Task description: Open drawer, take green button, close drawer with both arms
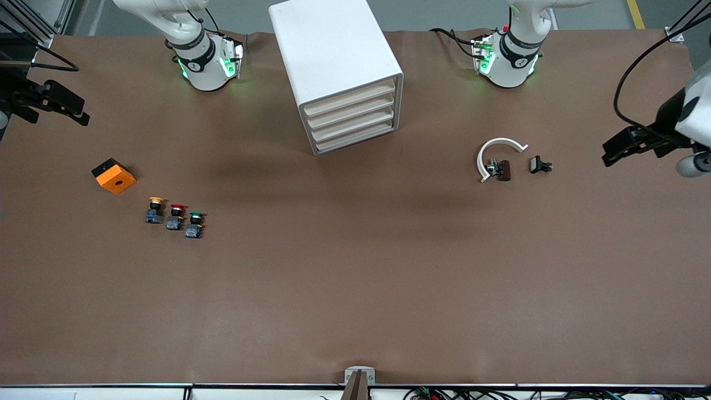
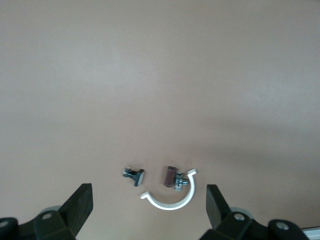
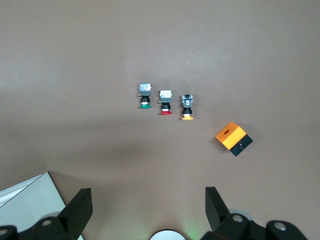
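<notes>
All four drawers [image 1: 355, 123] of the white cabinet [image 1: 336, 69] were pushed in. The green button [image 1: 194, 224] lay on the worktop [image 1: 355, 278], nearer the front camera than the cabinet, toward the right arm's end. The left arm was moving and the right arm waited: the left gripper [image 1: 625, 149] and the right gripper [image 1: 64, 105] hung with fingers apart, holding nothing.
</notes>
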